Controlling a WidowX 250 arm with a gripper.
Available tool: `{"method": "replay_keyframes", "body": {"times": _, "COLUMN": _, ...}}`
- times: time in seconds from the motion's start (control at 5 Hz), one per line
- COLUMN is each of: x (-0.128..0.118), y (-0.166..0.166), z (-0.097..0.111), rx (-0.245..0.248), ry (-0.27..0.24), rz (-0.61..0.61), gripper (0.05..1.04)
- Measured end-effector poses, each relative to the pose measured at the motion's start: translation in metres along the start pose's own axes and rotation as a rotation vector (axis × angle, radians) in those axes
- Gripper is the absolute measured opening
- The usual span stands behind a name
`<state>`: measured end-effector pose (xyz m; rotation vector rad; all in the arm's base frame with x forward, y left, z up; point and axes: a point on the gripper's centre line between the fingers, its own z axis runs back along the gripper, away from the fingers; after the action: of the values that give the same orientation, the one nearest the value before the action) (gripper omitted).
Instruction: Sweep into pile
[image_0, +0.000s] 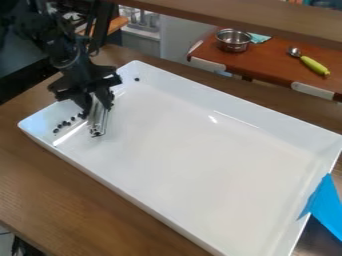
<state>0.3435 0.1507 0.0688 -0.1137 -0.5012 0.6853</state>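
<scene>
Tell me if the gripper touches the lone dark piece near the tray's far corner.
Apart: the camera view shows bare white tray between gripper and piece.

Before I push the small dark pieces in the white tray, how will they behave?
The dark pieces look small and roundish, so they may roll and scatter. The tray looks glossy, so they probably slide easily, though its raised walls should stop them.

No text or numbers readable (at least, none seem legible).
</scene>
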Motion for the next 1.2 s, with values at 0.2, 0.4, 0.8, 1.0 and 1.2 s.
{"method": "replay_keyframes", "body": {"times": 0.2, "x": -0.006, "y": 0.010, "z": 0.009, "rx": 0.053, "ry": -0.023, "rz": 0.040, "gripper": 0.370}}
{"method": "replay_keyframes", "body": {"times": 0.4, "x": -0.007, "y": 0.005, "z": 0.016, "rx": 0.010, "ry": -0.030, "rz": 0.065, "gripper": 0.370}}
{"method": "replay_keyframes", "body": {"times": 0.8, "x": -0.026, "y": -0.076, "z": 0.035, "rx": -0.220, "ry": 0.003, "rz": -0.052, "gripper": 0.370}}
{"method": "replay_keyframes", "body": {"times": 1.0, "x": -0.055, "y": -0.120, "z": 0.036, "rx": -0.259, "ry": 0.039, "rz": -0.153, "gripper": 0.370}}
{"method": "replay_keyframes", "body": {"times": 1.2, "x": -0.087, "y": -0.159, "z": 0.041, "rx": -0.286, "ry": 0.057, "rz": -0.277, "gripper": 0.370}}
